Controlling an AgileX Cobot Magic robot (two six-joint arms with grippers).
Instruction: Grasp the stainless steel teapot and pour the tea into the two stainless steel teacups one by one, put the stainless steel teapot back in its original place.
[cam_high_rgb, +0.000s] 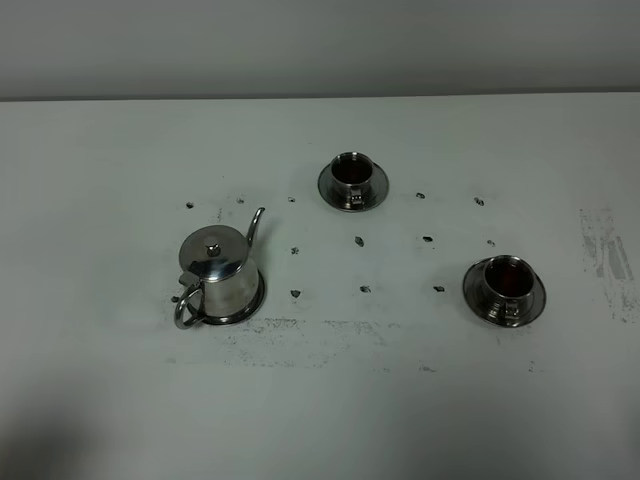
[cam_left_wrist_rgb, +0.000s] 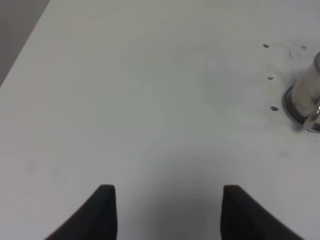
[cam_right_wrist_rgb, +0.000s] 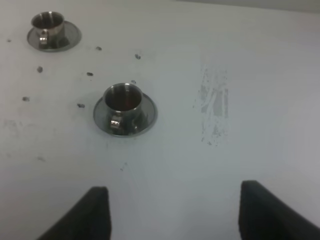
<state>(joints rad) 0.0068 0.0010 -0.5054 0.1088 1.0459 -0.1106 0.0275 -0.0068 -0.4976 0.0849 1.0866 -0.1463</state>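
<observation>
The stainless steel teapot (cam_high_rgb: 220, 270) stands upright on its round steel tray (cam_high_rgb: 258, 298) at the left of the table, spout pointing toward the back. One teacup (cam_high_rgb: 352, 175) on a saucer sits at the back middle, the other teacup (cam_high_rgb: 505, 283) on a saucer at the right. Neither arm shows in the high view. In the left wrist view my left gripper (cam_left_wrist_rgb: 168, 190) is open over bare table, with the teapot (cam_left_wrist_rgb: 307, 95) far off at the frame's edge. My right gripper (cam_right_wrist_rgb: 173, 187) is open too, short of the nearer teacup (cam_right_wrist_rgb: 122, 102) and the farther teacup (cam_right_wrist_rgb: 48, 26).
The white table (cam_high_rgb: 120, 400) carries small dark specks (cam_high_rgb: 360, 241) between the teapot and cups, and scuff marks (cam_high_rgb: 605, 250) near its right side. A grey wall runs along the back edge.
</observation>
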